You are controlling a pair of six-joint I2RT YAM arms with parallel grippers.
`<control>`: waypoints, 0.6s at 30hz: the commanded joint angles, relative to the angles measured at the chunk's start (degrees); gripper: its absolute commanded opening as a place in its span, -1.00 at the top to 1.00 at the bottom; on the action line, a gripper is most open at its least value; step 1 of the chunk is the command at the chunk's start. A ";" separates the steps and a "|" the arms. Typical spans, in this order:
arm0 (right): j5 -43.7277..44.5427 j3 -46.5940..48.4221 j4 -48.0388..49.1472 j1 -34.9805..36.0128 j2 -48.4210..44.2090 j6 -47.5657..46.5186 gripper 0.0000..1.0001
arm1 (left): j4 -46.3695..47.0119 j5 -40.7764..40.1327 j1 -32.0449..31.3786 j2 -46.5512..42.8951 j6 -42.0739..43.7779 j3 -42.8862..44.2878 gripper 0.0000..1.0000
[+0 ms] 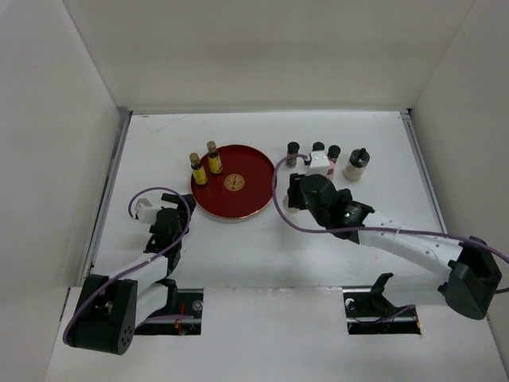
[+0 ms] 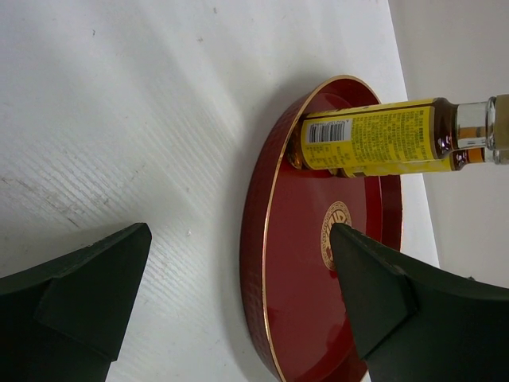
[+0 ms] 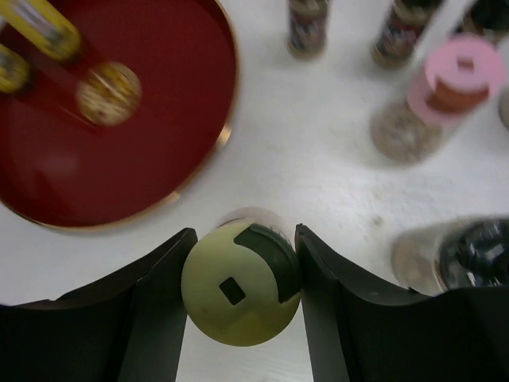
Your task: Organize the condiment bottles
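- Gripping with my right gripper [image 3: 242, 232]: both fingers press the sides of the yellow-lidded bottle [image 3: 235, 298], which is held above the table [image 1: 238, 255] just beside the rim of the tray [image 1: 250, 199].
- My left gripper [image 2: 238, 231] hangs wide open and holds nothing, low over the table, facing the tray.
- I count eight bottles: two yellow bottles [image 1: 198, 169] upright at the tray's far left edge, three dark bottles [image 3: 308, 28] in a row beyond, one pink-lidded bottle [image 3: 457, 72], one black-capped jar [image 1: 356, 164], plus the one held.
- The pink-lidded bottle and black-capped jar stand near the right finger; the tray's rim lies close on the other side.
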 commanded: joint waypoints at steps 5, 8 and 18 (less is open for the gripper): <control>-7.02 18.69 17.21 0.47 17.64 -5.96 0.20 | 3.53 0.17 -0.10 0.30 0.25 1.16 -1.00; -6.94 27.90 21.71 -0.93 28.45 -8.42 0.20 | 3.53 0.35 -0.10 0.22 -0.10 0.98 -1.00; -9.23 57.54 18.90 -5.59 54.84 -10.36 0.17 | 4.06 -0.35 -0.98 1.00 0.33 1.07 -1.00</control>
